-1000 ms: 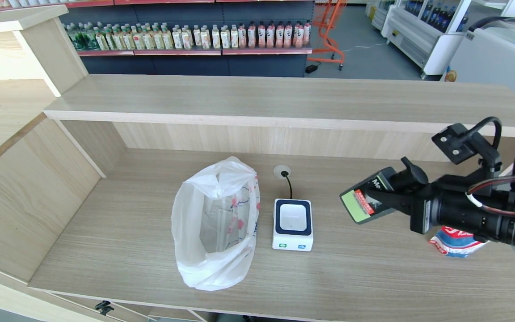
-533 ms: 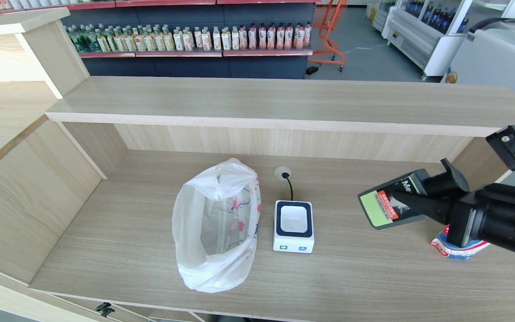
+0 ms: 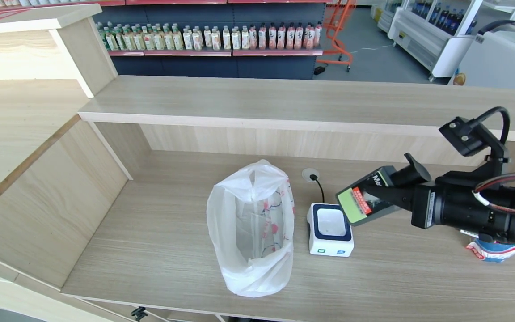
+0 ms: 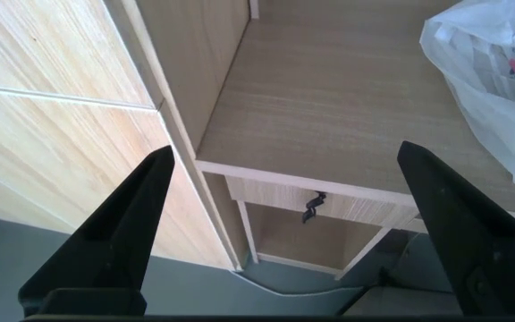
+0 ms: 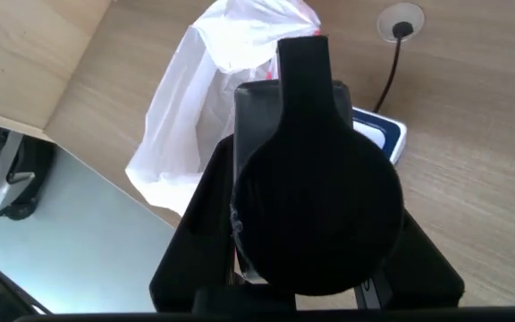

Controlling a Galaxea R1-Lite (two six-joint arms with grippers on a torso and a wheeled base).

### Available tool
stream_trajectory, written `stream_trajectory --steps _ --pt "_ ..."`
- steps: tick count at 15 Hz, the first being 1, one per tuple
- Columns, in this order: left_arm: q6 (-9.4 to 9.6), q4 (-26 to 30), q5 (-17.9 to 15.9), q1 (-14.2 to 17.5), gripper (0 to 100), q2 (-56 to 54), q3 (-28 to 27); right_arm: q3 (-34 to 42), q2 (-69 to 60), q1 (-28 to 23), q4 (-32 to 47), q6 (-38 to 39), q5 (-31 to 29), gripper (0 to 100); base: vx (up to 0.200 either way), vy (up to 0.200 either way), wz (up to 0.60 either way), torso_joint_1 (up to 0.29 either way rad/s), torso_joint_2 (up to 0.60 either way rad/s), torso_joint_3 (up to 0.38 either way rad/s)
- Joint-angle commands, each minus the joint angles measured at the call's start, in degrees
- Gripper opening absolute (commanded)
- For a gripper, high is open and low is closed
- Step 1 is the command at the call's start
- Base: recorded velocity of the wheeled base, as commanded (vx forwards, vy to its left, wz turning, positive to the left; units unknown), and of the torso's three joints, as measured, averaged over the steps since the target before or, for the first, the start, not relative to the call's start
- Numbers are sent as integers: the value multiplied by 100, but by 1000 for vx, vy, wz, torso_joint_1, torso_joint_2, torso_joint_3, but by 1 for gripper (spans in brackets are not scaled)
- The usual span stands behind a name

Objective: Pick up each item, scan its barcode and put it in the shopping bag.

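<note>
My right gripper (image 3: 389,193) is shut on a black box (image 3: 356,205) with a green end and holds it above the counter, its green end just over the far right corner of the white barcode scanner (image 3: 330,229). In the right wrist view the box (image 5: 256,116) points toward the scanner (image 5: 381,136) and the shopping bag (image 5: 211,107). The white shopping bag (image 3: 252,228) stands open to the left of the scanner. My left gripper (image 4: 284,224) is open and hangs higher than the counter's front edge, near the bag (image 4: 494,80).
A red, white and blue packet (image 3: 490,252) lies on the counter (image 3: 159,250) at the right, under my right arm. The scanner's cable runs to a hole (image 3: 311,174) at the back. A raised ledge (image 3: 284,100) and a left side wall (image 3: 61,192) bound the counter.
The head camera has shifted, moving the whole picture rightward. My right gripper drew back to the right, then carried the box left, close to the scanner.
</note>
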Motion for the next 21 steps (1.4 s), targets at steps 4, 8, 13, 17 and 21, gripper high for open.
stream_trajectory --steps 4,8,13,17,21 --pt "-3 0 1 5 100 0 0 -755 1615 142 58 17 -52 0 0 0 0 0 0 0" --pt "-3 0 1 5 100 0 0 -1458 2564 564 -117 61 1 0 0 0 0 0 0 0" --pt "-3 0 1 5 100 9 0 -1818 3654 846 -662 -177 115 0 0 0 0 0 0 0" --pt "-3 0 1 5 100 0 0 -2170 4190 1118 -1014 -1231 115 0 0 0 0 0 0 0" --pt "6 0 1 5 100 0 0 -2161 4524 1109 -1075 -2435 106 0 0 0 0 0 0 0"
